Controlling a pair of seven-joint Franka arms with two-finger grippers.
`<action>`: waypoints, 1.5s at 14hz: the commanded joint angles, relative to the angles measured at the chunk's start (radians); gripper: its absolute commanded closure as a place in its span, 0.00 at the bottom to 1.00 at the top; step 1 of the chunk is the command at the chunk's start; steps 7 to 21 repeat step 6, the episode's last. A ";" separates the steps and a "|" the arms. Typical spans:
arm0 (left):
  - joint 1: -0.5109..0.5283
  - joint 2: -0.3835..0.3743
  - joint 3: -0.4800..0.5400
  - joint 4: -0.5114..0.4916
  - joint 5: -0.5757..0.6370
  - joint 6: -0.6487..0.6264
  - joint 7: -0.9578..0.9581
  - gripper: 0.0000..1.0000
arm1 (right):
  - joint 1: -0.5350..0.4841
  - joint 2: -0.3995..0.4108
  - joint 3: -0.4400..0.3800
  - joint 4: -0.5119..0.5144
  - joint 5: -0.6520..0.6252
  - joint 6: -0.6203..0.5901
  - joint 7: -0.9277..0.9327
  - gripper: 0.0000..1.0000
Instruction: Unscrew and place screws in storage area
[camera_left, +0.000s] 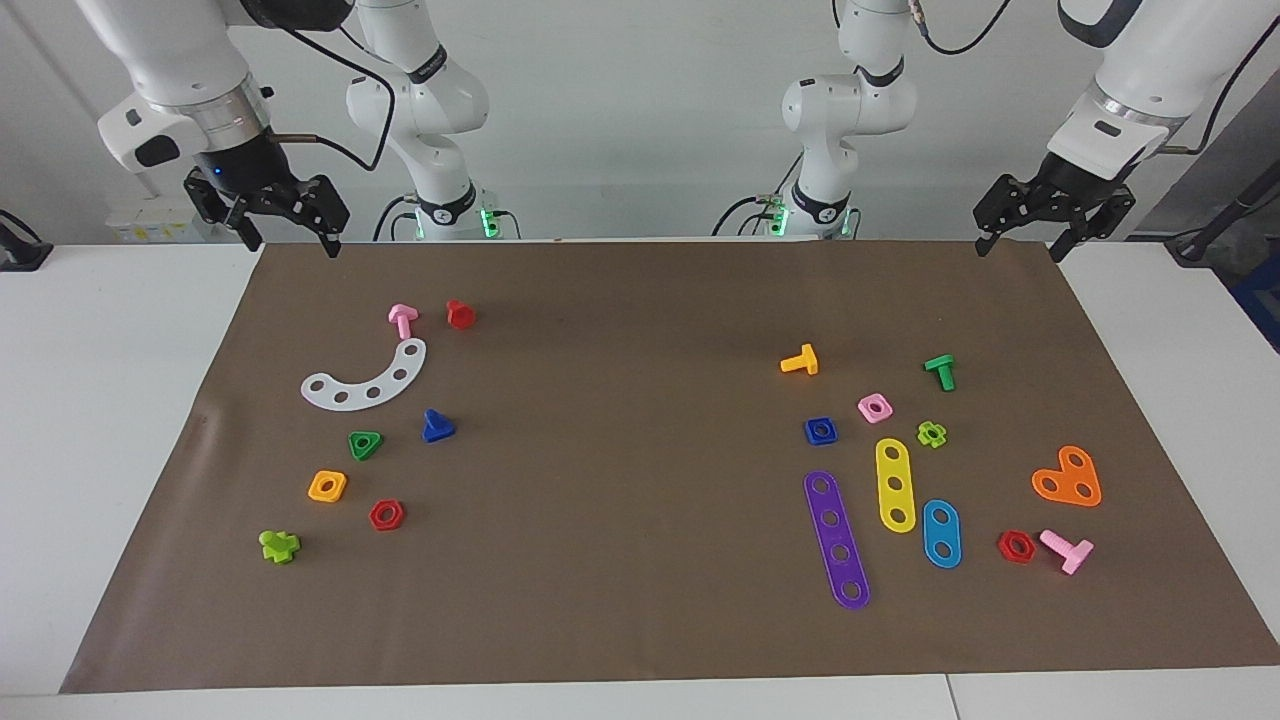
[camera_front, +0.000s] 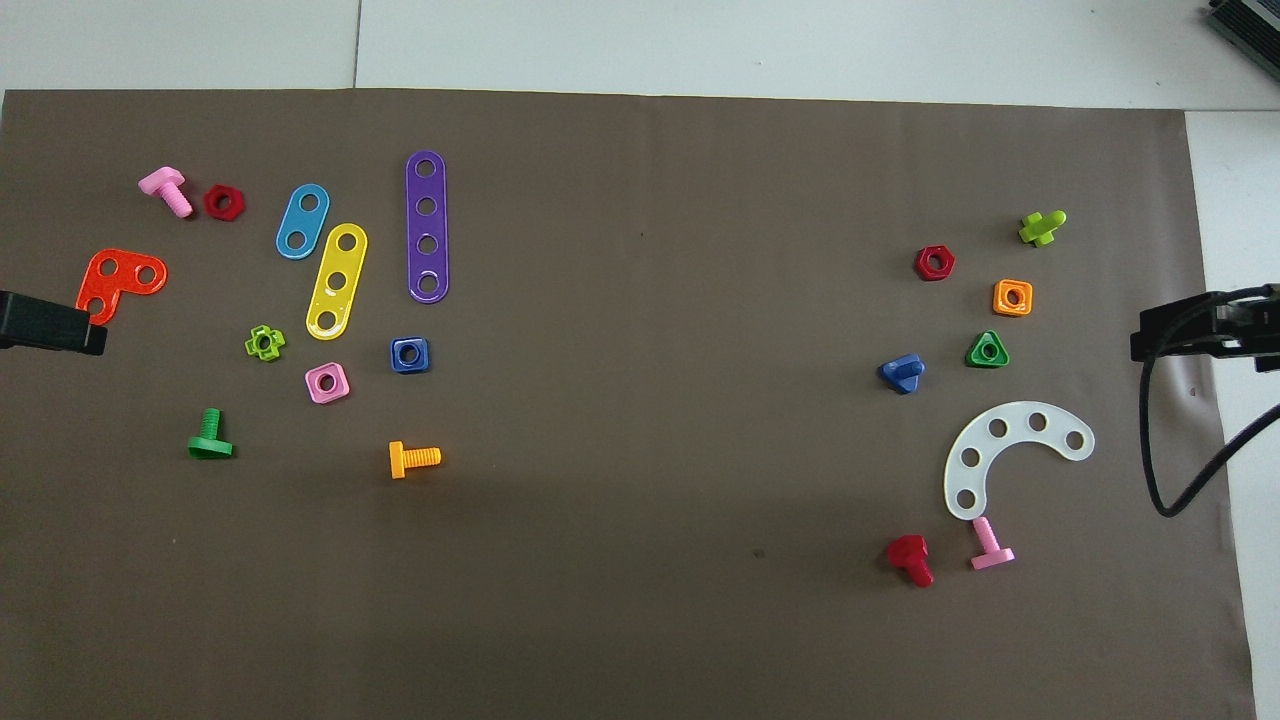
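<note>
Blue bolt (camera_left: 436, 427): loose on the brown mat (camera_left: 640, 290), toward the right arm's end, head down and shaft up, at about 4 o'clock from the white curved strip (camera_left: 365, 378) in the facing view, just beside the green triangular nut (camera_left: 364, 444).
Right gripper (camera_left: 290, 240): raised over the middle of the mat's right edge, jaws spread, empty.
Left gripper (camera_left: 1030, 243): waits over the middle of the mat's left edge, jaws spread, empty.
Step in hand, as I judge: approach for pickup.
Advice: descend straight over the shaft, close across the head's flat sides, keep clear of the green nut.

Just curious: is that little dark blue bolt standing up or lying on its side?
Tipped: the dark blue bolt rests on its triangular head's edge, shaft slanting off the mat.
</note>
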 joint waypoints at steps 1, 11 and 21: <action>0.005 -0.014 -0.001 -0.012 -0.004 -0.011 -0.009 0.00 | -0.002 -0.011 0.003 -0.015 -0.020 0.006 0.008 0.00; 0.005 -0.014 -0.001 -0.012 -0.004 -0.011 -0.009 0.00 | -0.006 -0.011 0.002 -0.021 -0.003 0.015 0.025 0.00; 0.005 -0.014 -0.001 -0.012 -0.004 -0.011 -0.009 0.00 | -0.006 -0.011 0.002 -0.021 -0.003 0.015 0.025 0.00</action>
